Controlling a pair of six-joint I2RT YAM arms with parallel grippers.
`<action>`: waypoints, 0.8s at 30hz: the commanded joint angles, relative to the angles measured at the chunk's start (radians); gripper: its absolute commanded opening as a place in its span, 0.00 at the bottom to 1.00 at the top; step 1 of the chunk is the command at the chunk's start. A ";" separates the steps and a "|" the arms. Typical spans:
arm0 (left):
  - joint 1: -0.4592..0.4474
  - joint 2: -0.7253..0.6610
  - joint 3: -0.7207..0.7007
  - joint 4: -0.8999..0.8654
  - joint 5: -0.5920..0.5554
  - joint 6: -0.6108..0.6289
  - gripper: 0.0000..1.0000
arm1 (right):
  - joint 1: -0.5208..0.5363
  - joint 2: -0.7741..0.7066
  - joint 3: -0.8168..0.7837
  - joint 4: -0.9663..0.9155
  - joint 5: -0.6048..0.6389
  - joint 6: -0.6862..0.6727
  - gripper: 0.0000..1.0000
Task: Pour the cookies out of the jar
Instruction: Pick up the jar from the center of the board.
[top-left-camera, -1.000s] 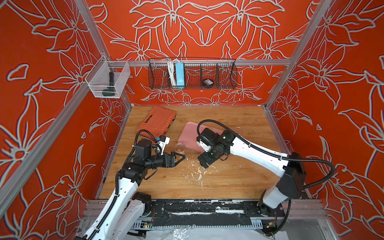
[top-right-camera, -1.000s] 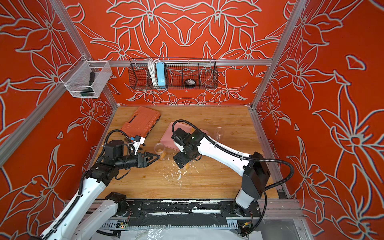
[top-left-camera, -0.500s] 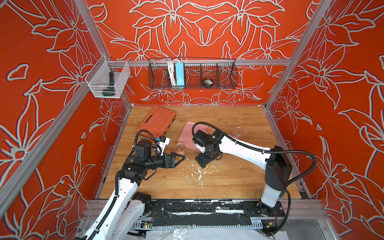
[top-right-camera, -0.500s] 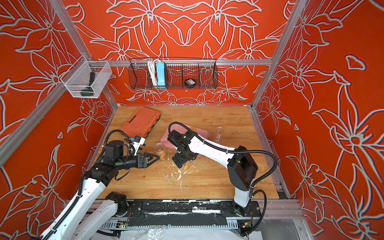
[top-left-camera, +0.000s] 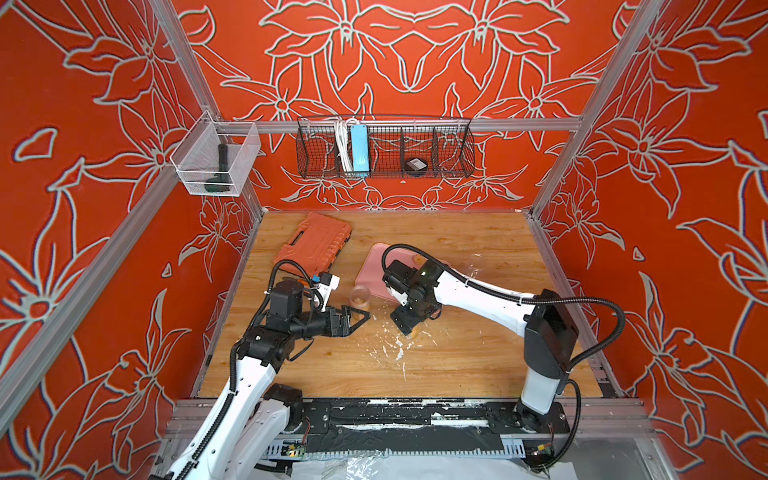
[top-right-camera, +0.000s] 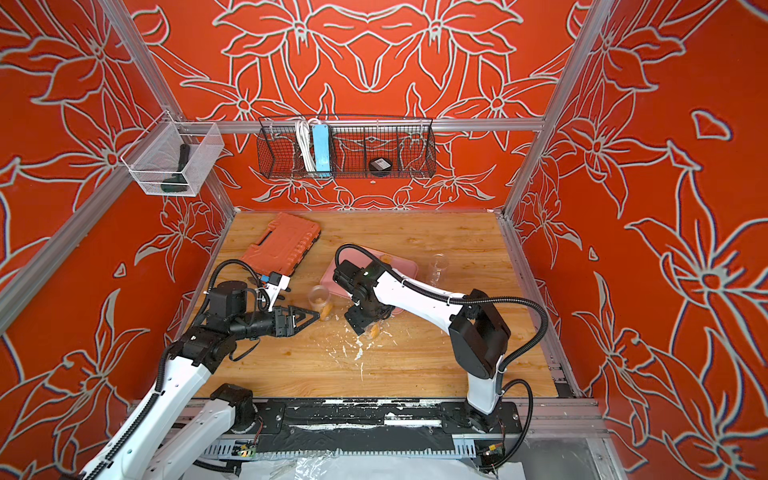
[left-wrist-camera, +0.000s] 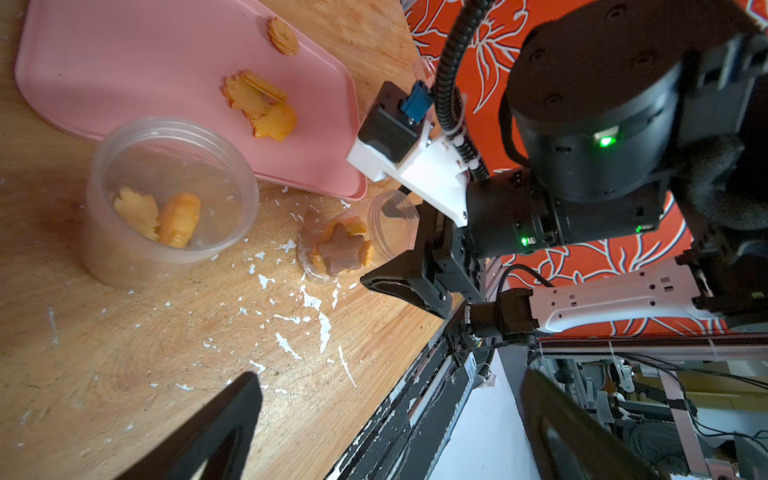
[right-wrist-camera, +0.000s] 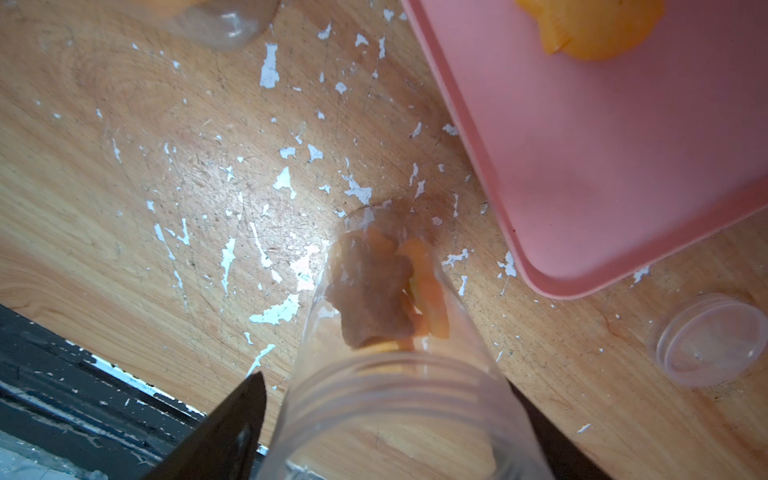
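Observation:
A small clear jar (right-wrist-camera: 386, 332) rests on the wood by the pink tray's corner. It holds a brown star cookie (left-wrist-camera: 338, 249) and orange cookies (right-wrist-camera: 428, 286). My right gripper (right-wrist-camera: 390, 386) straddles its mouth end, and a thin gap still shows at one finger (right-wrist-camera: 232, 424). In both top views the right gripper (top-left-camera: 405, 326) (top-right-camera: 359, 326) points down at the table. My left gripper (left-wrist-camera: 390, 376) (top-left-camera: 361, 318) hovers wide open and empty. It sits beside a second clear jar (left-wrist-camera: 166, 199) holding two cookies. More cookies (left-wrist-camera: 257, 104) lie on the tray (left-wrist-camera: 124, 62).
An empty clear jar (top-left-camera: 476, 264) stands right of the tray (top-right-camera: 409, 266). An orange tool case (top-left-camera: 313, 245) lies at the back left. White flakes (top-left-camera: 395, 349) litter the wood in front of the grippers. The table's black front rail (top-left-camera: 395, 415) is close.
The right arm's elbow has swung left and folded in over the table. Its jaws have narrowed around the jar. The left arm has stayed still.

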 joint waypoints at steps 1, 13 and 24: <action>0.003 -0.012 0.004 -0.010 -0.007 0.016 0.98 | 0.008 0.017 0.022 -0.023 0.018 -0.006 0.82; 0.004 -0.009 0.003 -0.009 -0.010 0.015 0.98 | 0.007 0.020 0.024 -0.024 0.014 -0.008 0.69; 0.003 -0.010 0.006 -0.012 -0.017 0.014 0.98 | 0.006 0.011 0.025 -0.024 0.015 -0.010 0.65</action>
